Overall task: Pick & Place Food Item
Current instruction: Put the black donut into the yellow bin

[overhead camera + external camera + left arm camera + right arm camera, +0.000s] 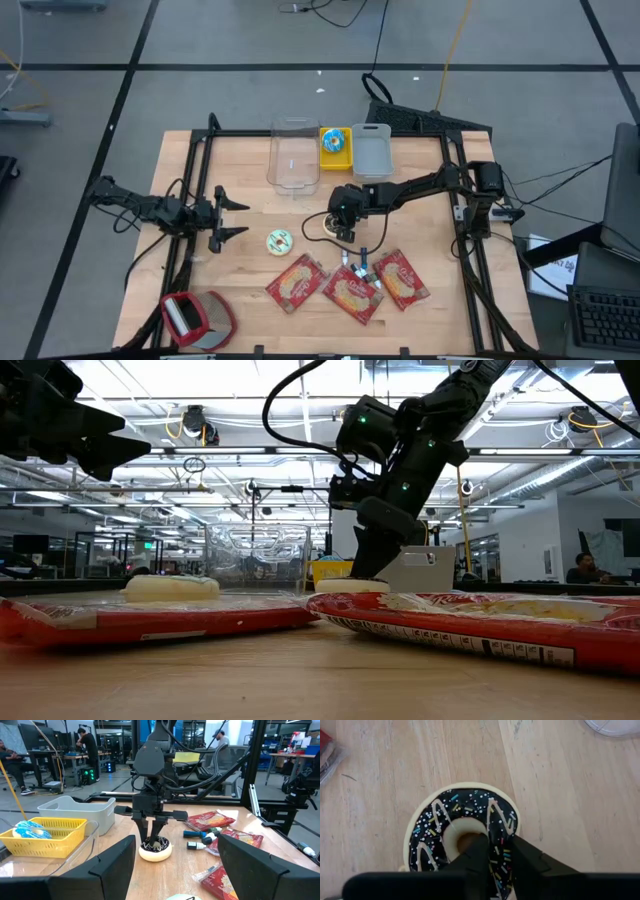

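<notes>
Right gripper [495,857] pinching a donut [462,827]
One finger sits in its hole, one on the icing; left gripper [232,216] waits wide apart at the table's [430,320] left.

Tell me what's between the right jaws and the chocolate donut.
Nothing: in the right wrist view the right gripper has one finger in the chocolate donut's hole and one outside, pinching the ring. The left wrist view agrees.

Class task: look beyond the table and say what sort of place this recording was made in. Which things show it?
Probably a robotics lab or workshop: people at computer desks, black metal frames, and ceiling strip lights.
</notes>
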Available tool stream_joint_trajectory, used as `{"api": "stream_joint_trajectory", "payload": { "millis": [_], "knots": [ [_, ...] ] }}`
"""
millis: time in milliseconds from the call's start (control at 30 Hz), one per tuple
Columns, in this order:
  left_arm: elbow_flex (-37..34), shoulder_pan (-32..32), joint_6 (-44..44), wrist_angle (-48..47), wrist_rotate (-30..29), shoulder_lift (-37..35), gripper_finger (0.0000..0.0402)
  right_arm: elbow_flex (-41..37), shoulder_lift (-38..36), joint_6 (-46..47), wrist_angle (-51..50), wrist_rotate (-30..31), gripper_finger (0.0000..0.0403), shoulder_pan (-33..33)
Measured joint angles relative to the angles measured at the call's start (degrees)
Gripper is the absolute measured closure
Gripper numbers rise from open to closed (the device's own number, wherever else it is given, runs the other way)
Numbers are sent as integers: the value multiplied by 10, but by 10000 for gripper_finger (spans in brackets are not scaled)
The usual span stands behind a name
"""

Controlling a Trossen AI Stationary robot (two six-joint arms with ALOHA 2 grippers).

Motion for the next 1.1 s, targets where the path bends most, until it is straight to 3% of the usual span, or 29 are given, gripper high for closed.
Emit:
{"api": "stream_joint_trajectory", "payload": {
  "millis": [1100],
  "knots": [
    [0, 0, 0, 0, 0, 0, 117, 0, -55, -56, 28, 3, 358, -64]
  ]
}}
